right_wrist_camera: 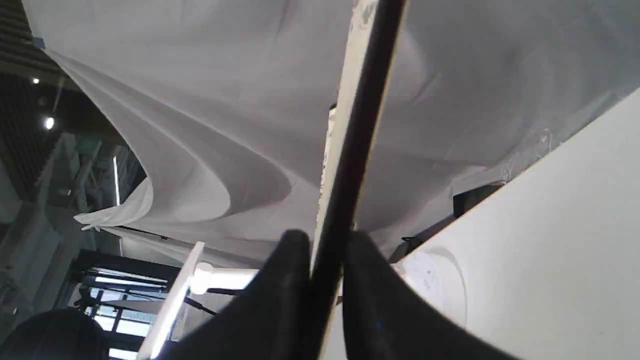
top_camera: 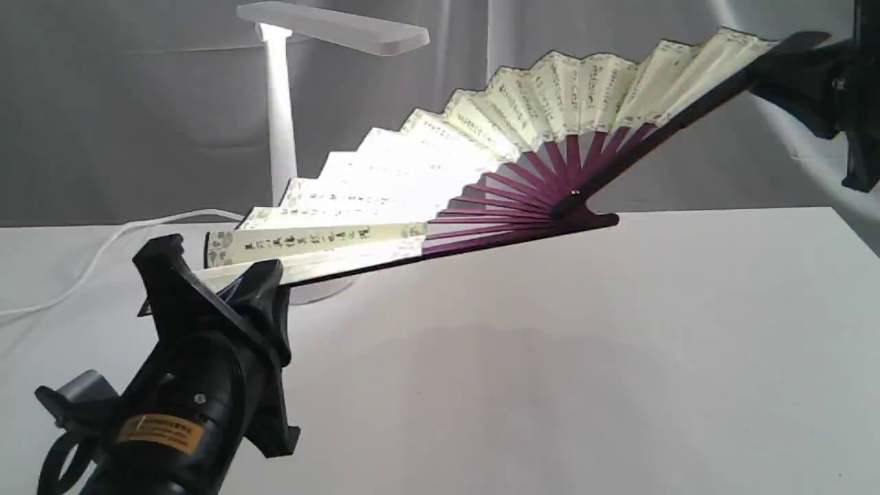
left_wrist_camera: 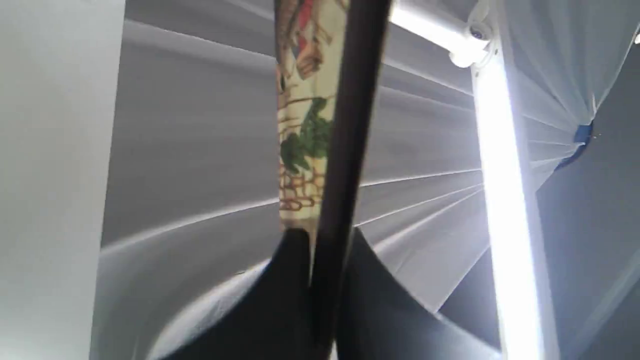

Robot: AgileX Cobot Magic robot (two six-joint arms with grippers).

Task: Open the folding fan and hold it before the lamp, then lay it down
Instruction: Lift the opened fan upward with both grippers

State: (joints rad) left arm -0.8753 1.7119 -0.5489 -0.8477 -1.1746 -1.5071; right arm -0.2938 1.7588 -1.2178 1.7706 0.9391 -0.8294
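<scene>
Basically the folding fan (top_camera: 412, 172) is spread wide open and held up in front of the lamp (top_camera: 280, 103), off the white table (top_camera: 619, 344). Cream pleats with black writing face the exterior camera, and maroon ribs meet at the pivot, which sits to the right of the lamp post in that view. Pleats nearest the lamp glow washed-out bright. The fan slopes: one guard end is low, just in front of the lamp base, and the other is high, well away from the lamp head.

Left gripper (top_camera: 220, 275) is clamped tight on the low guard, jaws nearly together with the dark stick pinched between them; the left wrist view shows the same pinch (left_wrist_camera: 325, 250), with patterned paper beside the guard. Right gripper (top_camera: 777, 65) is closed on the high guard tip, and in the right wrist view (right_wrist_camera: 327, 245) both fingers press the stick. A white cord (top_camera: 103, 254) trails off the lamp base across the table.
</scene>
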